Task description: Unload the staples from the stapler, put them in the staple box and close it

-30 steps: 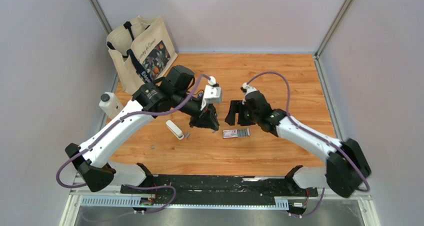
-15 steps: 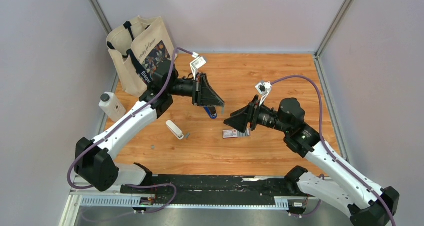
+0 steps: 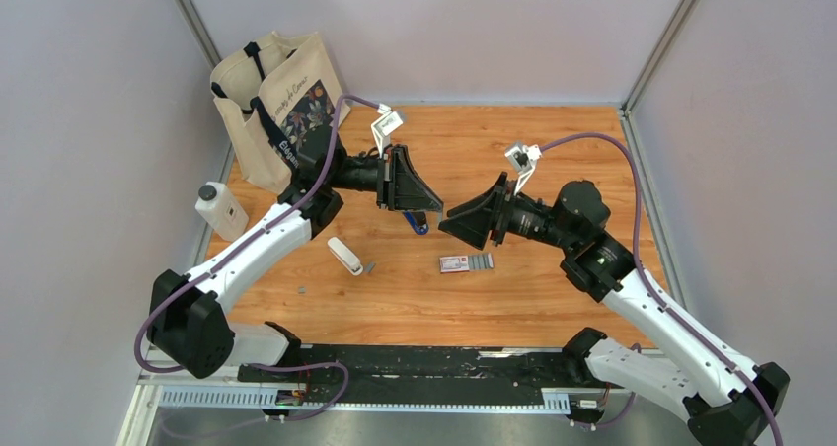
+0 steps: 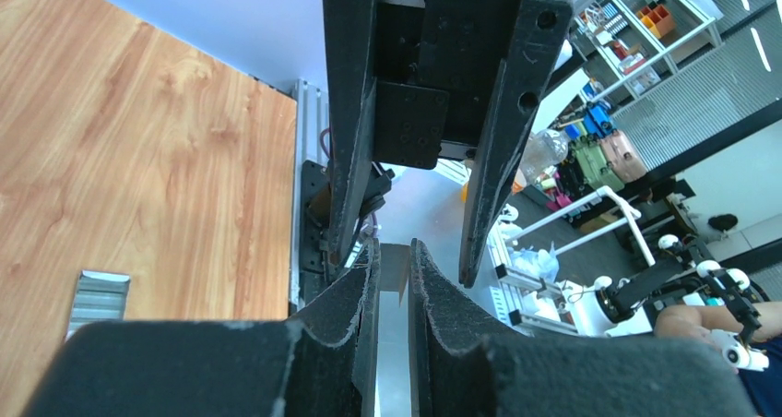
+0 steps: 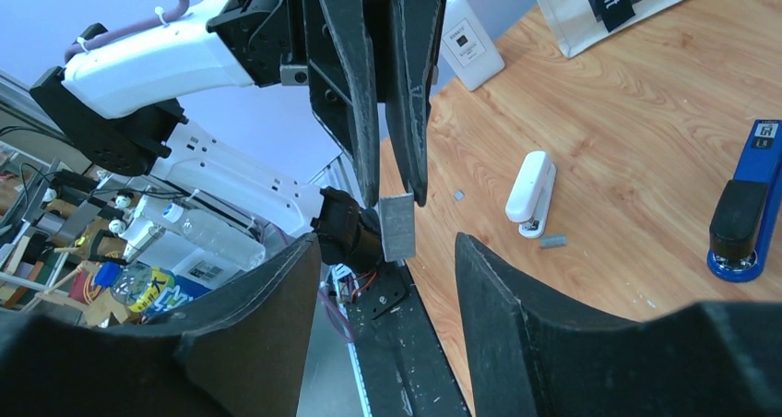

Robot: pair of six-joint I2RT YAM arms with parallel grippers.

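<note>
The blue stapler (image 5: 742,205) with a dark end lies on the wooden table, partly hidden under my left gripper in the top view (image 3: 419,225). My left gripper (image 5: 395,198) is raised and shut on a short grey strip of staples (image 5: 398,225), which also shows between its pads in the left wrist view (image 4: 395,268). My right gripper (image 3: 450,221) is open and faces the left one tip to tip, its fingers (image 4: 350,113) on either side of the strip without touching it. The left gripper (image 3: 437,209) hangs high above the stapler.
A red-and-white staple box (image 3: 453,263) with a grey staple strip (image 3: 481,260) lies near the middle. A white stapler (image 3: 344,256) and a loose staple bit (image 5: 553,242) lie to the left. A white bottle (image 3: 219,209) and a tote bag (image 3: 281,101) stand at the back left.
Both grippers have lifted off the table and turned to face each other. In the last half second the right gripper rose and closed in on the left one's tips.
</note>
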